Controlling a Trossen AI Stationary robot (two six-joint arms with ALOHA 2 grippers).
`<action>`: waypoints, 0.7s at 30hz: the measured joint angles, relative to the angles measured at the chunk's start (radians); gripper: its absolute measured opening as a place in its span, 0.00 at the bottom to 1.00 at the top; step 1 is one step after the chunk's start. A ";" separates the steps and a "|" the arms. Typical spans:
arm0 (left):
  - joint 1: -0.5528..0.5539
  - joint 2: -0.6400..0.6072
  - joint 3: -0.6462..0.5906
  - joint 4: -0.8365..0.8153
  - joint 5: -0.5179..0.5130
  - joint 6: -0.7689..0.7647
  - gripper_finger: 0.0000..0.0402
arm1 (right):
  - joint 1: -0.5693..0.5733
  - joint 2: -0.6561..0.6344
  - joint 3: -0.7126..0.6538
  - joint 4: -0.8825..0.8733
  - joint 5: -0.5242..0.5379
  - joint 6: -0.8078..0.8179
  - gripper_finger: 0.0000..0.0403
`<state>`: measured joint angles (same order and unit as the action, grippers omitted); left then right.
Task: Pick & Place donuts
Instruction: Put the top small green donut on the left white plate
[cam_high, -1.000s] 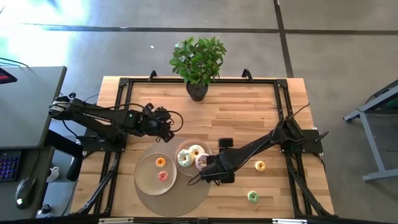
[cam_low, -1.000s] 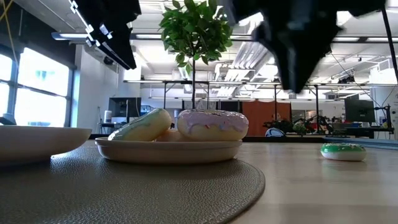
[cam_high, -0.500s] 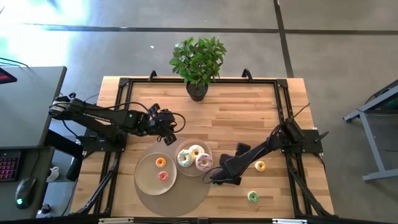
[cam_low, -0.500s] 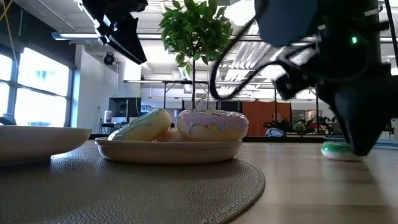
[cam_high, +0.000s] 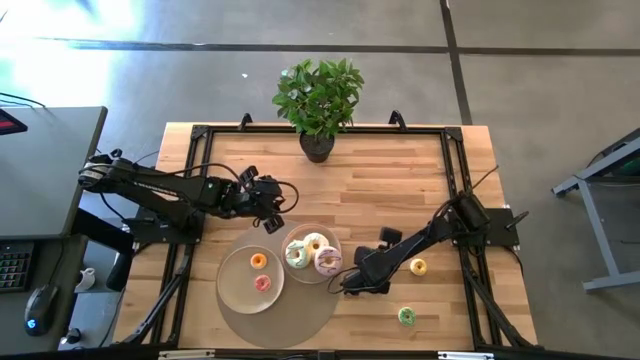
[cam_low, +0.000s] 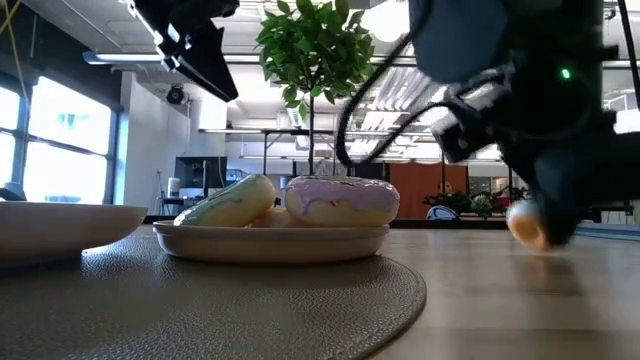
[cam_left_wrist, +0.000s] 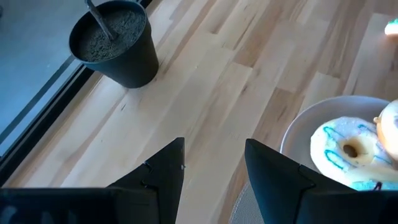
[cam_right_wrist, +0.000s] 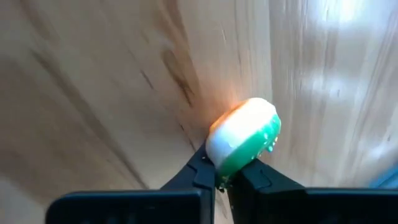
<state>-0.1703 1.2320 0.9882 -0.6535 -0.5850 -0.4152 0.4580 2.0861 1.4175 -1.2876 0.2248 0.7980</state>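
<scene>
My right gripper (cam_high: 350, 287) is low over the wood, just right of the plate (cam_high: 306, 277) with three larger donuts (cam_high: 316, 243). It is shut on a green-iced mini donut (cam_right_wrist: 245, 140), whose pale underside (cam_low: 525, 222) shows in the low view. The arm hides this donut in the high view. A yellow mini donut (cam_high: 418, 267) and another green one (cam_high: 406, 316) lie flat on the table. Two minis (cam_high: 258, 261) lie on the left plate (cam_high: 236, 282). My left gripper (cam_high: 268, 208) hovers open, with nothing between its fingers, between the plant pot and the donut plate (cam_left_wrist: 292, 134). My right gripper pinches the green mini donut by its rim (cam_right_wrist: 231, 165) between its two fingertips. The fingers slant down from the table's right side. The donut stands tilted on edge beyond the fingertips. Whether its lower edge touches the wood I cannot tell.
A potted plant (cam_high: 318, 95) stands at the far edge, its black pot (cam_left_wrist: 118, 43) close to my left gripper. Both plates sit on a round grey mat (cam_high: 300, 312) at the near edge. Bare wood lies between pot and plates and at the far right.
My right gripper has left the donut plate, going down and toward the table's right edge. It has taken hold of the green mini donut, which lay flat and now stands tipped on edge. My left gripper has drifted a little toward the donut plate.
</scene>
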 joint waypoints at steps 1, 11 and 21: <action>0.000 0.000 0.000 0.011 0.000 0.000 0.41 | 0.003 0.000 0.022 -0.027 0.015 -0.001 0.06; 0.000 0.000 0.000 0.028 -0.001 0.000 0.41 | 0.027 0.000 0.333 -0.151 0.115 -0.127 0.04; 0.000 -0.016 0.000 0.019 -0.005 0.080 0.41 | -0.006 -0.001 0.410 0.449 0.135 -0.569 0.02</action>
<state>-0.1703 1.2158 0.9878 -0.6348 -0.5900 -0.3350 0.4521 2.0855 1.8271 -0.8385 0.3597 0.2291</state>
